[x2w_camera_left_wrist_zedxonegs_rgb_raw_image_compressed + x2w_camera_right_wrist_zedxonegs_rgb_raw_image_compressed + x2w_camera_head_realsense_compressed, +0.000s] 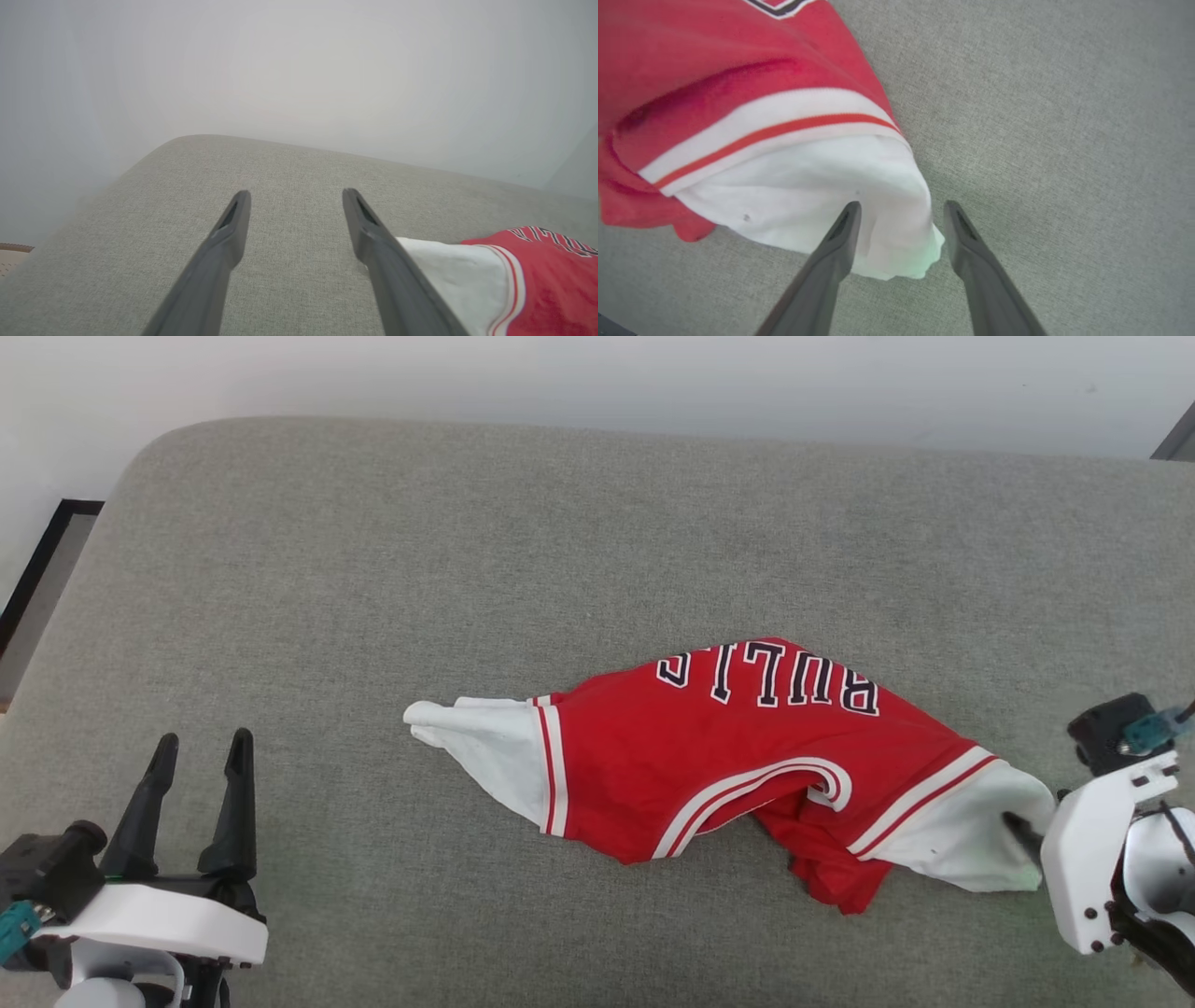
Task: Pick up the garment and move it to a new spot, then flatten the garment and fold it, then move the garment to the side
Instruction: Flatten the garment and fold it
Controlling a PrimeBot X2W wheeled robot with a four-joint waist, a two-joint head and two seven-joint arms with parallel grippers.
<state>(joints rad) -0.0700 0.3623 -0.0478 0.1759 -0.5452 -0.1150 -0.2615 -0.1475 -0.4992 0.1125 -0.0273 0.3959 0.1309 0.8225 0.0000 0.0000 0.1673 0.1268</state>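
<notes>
The garment (747, 747) lies crumpled on the grey upholstered surface (373, 569). It is red, with upside-down "BULLS" lettering and a white sleeve at each end. At the lower left my left gripper (203, 740) stands open and empty, well apart from the left sleeve. In the left wrist view that left gripper (296, 193) points over bare fabric, with the garment (514, 280) to its right. My right gripper (1025, 835) is at the right sleeve's tip. The right wrist view shows the right gripper (903, 205) with its fingers wide apart and the sleeve end of the garment (784, 186) lying between them.
The grey surface has a rounded far-left corner (177, 439) and a pale wall behind it. A dark-framed strip of floor (47, 560) lies off the left edge. Bare fabric stretches to the left of, beyond and in front of the garment.
</notes>
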